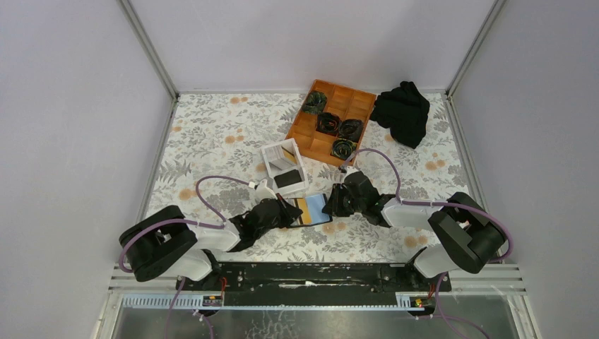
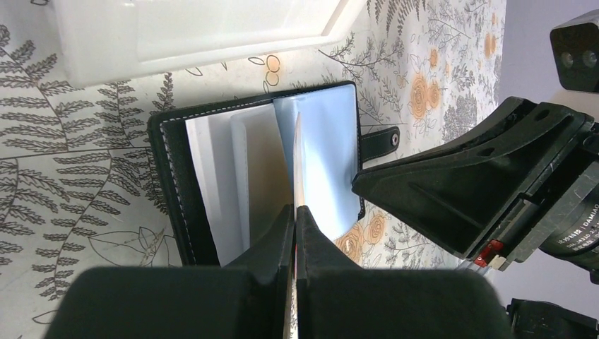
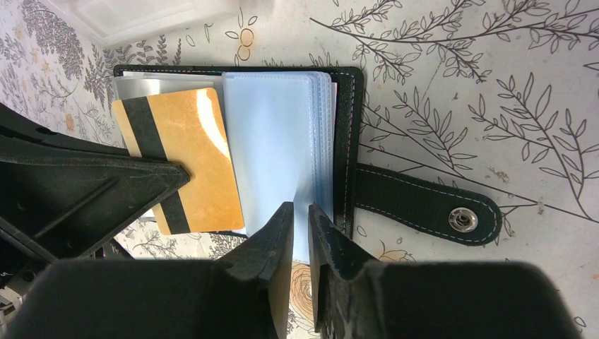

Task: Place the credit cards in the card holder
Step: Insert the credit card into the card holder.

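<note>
Left wrist shows your left gripper clamped tight on the orange-tan credit card, which is seen edge-on and stands over the middle of the open card holder. Right wrist shows the same card broadside, with a black stripe along one edge. It sits over the holder's left half, the middle of its left edge under your left gripper's finger. The card holder lies open on the floral table, just beside the white box. Its clear sleeves are stacked on the right half, and the strap tab with its snap sticks out to the right. Your right gripper is nearly closed, tips at the sleeves' lower edge; can't tell if it pinches one. Readable print: "DAMIAO" on the right arm's housing. Top external: orange tray and black cloth sit at the far side.
</note>
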Tool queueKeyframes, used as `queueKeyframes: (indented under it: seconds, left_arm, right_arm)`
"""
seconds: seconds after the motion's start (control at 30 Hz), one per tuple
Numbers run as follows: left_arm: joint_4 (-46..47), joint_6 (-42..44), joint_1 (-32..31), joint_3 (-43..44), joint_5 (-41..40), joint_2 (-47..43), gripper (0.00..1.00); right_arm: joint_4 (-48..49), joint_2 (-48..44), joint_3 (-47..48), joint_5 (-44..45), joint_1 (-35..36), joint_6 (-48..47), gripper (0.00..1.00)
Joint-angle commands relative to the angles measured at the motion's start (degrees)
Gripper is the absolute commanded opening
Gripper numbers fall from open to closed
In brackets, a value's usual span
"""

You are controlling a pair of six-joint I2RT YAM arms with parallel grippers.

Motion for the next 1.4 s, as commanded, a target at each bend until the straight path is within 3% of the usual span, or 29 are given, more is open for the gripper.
queueKeyframes:
  seconds: [0.0,0.57,1.37]
  left_arm:
    - [-3.4,2.6,0.9,0.4,-2.5,-0.3,0.00]
    - [-2.6,6.0,1.4,2.0,-1.0,2.5,0.00]
    - [4.6,13.2,0.9,-3.0,-1.8,1.4,0.00]
  right_arm:
    - [-3.0,1.2,1.4,1.8,0.6,-1.5,0.21]
    - [-3.8,1.2,1.8,1.8,0.6,-2.1,0.21]
    - [-3.7,2.3,2.3,1.5,0.6,-2.1,0.21]
